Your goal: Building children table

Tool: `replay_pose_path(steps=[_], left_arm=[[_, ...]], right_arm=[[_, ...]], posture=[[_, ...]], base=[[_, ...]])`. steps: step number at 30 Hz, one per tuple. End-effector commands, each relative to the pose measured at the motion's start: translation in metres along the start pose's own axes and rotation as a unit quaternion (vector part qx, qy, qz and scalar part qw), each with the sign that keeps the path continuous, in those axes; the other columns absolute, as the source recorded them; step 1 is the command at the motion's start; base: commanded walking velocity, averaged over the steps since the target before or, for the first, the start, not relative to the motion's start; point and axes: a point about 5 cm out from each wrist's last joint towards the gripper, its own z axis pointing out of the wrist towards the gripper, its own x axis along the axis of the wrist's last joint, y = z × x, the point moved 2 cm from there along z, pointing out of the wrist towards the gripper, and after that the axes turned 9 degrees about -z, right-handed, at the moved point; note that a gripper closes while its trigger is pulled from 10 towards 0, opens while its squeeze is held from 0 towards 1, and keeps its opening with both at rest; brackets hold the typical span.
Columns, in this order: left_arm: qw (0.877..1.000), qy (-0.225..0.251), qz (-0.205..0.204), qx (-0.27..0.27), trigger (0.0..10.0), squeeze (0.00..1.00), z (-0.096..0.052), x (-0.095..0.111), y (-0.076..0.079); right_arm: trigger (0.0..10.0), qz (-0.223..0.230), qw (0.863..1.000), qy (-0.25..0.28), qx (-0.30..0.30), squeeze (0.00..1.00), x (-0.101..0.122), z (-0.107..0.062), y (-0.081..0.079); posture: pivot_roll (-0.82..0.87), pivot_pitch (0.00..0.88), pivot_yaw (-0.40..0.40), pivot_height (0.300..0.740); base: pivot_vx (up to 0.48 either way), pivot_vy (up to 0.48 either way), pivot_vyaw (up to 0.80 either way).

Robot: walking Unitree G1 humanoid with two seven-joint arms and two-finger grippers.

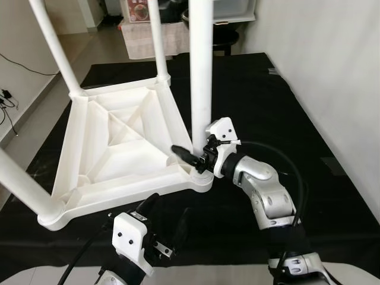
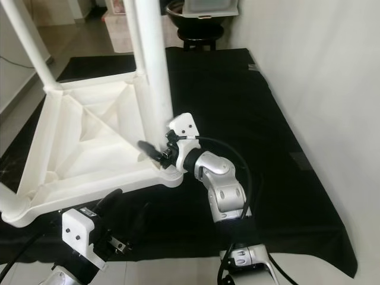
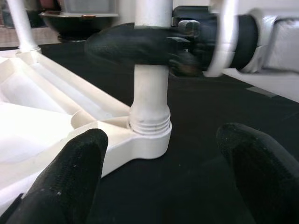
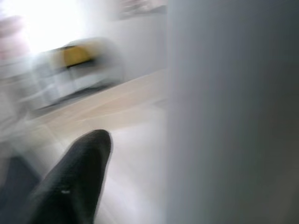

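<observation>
Table (image 1: 119, 148): upside down on black mat (image 1: 249, 101)
Leg (image 1: 200, 65): upright in 5 o'clock corner socket
Right gripper (image 1: 191, 155): open by leg base
Left gripper (image 3: 163, 163): open, idle
Advice: twist leg straight, fully seated

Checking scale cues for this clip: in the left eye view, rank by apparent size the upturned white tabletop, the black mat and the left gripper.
1. black mat
2. upturned white tabletop
3. left gripper, though nearness to the camera enlarges it

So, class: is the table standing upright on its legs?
No, the table lies upside down on the black mat, legs pointing up.
</observation>
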Motion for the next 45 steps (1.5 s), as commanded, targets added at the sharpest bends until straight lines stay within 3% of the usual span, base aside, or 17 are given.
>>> replay_pose_path(steps=[1,4,5,13,14,15,16,27,30,31,33,34,35,36,38,40,45], left_arm=[[1.0,-0.008,-0.007,0.006,10.0,0.0,-0.002,-0.004,-0.001],[1.0,-0.008,-0.007,0.005,10.0,0.0,-0.002,-0.005,0.0],[1.0,-0.008,-0.007,0.005,10.0,0.0,-0.002,-0.005,0.0],[1.0,-0.007,-0.007,0.006,10.0,0.0,-0.001,-0.005,0.002],[1.0,-0.007,-0.007,0.006,10.0,0.0,-0.001,-0.005,0.002],[1.0,-0.007,-0.007,0.006,10.0,0.0,-0.001,-0.005,0.002],[1.0,-0.007,-0.007,0.006,10.0,0.0,-0.002,-0.005,0.002],[1.0,-0.007,-0.008,0.006,10.0,0.0,-0.002,-0.005,0.003],[1.0,-0.007,-0.009,0.006,10.0,0.0,-0.003,-0.005,0.003],[1.0,-0.007,-0.009,0.006,10.0,0.0,-0.003,-0.005,0.003],[1.0,-0.006,-0.009,0.006,10.0,0.0,-0.004,-0.003,0.003],[1.0,-0.006,-0.009,0.006,10.0,0.0,-0.004,-0.003,0.003],[1.0,-0.006,-0.008,0.006,10.0,0.0,-0.004,-0.003,0.002],[1.0,-0.006,-0.008,0.007,10.0,0.0,-0.005,-0.002,0.001],[1.0,-0.006,-0.008,0.007,10.0,0.0,-0.005,-0.002,0.001],[1.0,-0.009,-0.007,0.006,10.0,0.0,-0.006,-0.001,-0.002],[1.0,-0.011,-0.008,0.001,10.0,0.0,-0.004,-0.002,-0.003]], right_arm=[[10.0,-0.005,0.993,0.011,0.117,1.0,0.001,-0.002,-0.014],[10.0,-0.006,0.987,-0.001,0.16,1.0,-0.003,-0.007,-0.016],[10.0,-0.011,0.984,-0.013,0.176,0.02,-0.005,-0.007,-0.012],[10.0,-0.014,0.98,-0.031,0.198,0.0,-0.003,0.006,0.013],[4.4,-0.012,0.979,-0.032,0.202,0.0,-0.003,0.006,0.014],[4.4,-0.012,0.979,-0.032,0.202,0.0,-0.003,0.006,0.014],[0.0,-0.006,0.977,-0.033,0.212,0.0,-0.004,0.005,0.014],[0.0,0.003,0.975,-0.031,0.221,0.0,-0.015,-0.01,0.016],[0.0,0.005,0.996,-0.054,0.068,0.0,-0.031,-0.021,0.023],[0.0,0.005,0.996,-0.054,0.068,0.0,-0.031,-0.021,0.023],[0.0,0.021,0.997,-0.057,-0.05,0.0,-0.039,-0.023,0.02],[0.0,0.021,0.997,-0.057,-0.05,0.0,-0.039,-0.023,0.02],[0.0,0.026,0.992,-0.056,-0.109,0.0,-0.043,-0.025,0.018],[0.0,0.051,0.968,-0.081,-0.23,0.0,-0.054,-0.033,0.013],[0.0,0.051,0.968,-0.081,-0.23,0.0,-0.054,-0.033,0.013],[0.0,0.052,0.949,-0.128,-0.285,0.0,-0.069,-0.039,-0.021],[0.0,0.041,0.953,-0.137,-0.267,0.0,-0.072,-0.024,-0.032]], posture=[[-0.04,0.133,0.035,0.74],[-0.03,0.132,0.033,0.74],[-0.03,0.131,0.031,0.74],[-0.02,0.135,0.028,0.74],[-0.02,0.137,0.028,0.74],[-0.02,0.137,0.028,0.74],[-0.02,0.139,0.027,0.74],[-0.03,0.143,0.029,0.74],[-0.06,0.152,0.022,0.74],[-0.06,0.152,0.022,0.74],[-0.06,0.161,0.026,0.74],[-0.06,0.161,0.026,0.74],[-0.06,0.161,0.026,0.74],[-0.06,0.171,0.034,0.74],[-0.06,0.171,0.034,0.74],[-0.08,0.169,0.055,0.74],[-0.06,0.162,0.044,0.74]], base=[[0.0,0.0,0.0],[0.0,0.0,0.0],[0.0,0.0,0.0],[0.0,0.0,0.0],[0.0,0.0,0.0],[0.0,0.0,0.0],[0.0,0.0,0.0],[0.0,0.0,0.0],[0.0,0.0,0.0],[0.0,0.0,0.0],[0.0,0.0,0.0],[0.0,0.0,0.0],[0.0,0.0,0.0],[0.0,0.0,0.0],[0.0,0.0,0.0],[0.0,0.0,0.0],[0.0,0.0,0.0]])
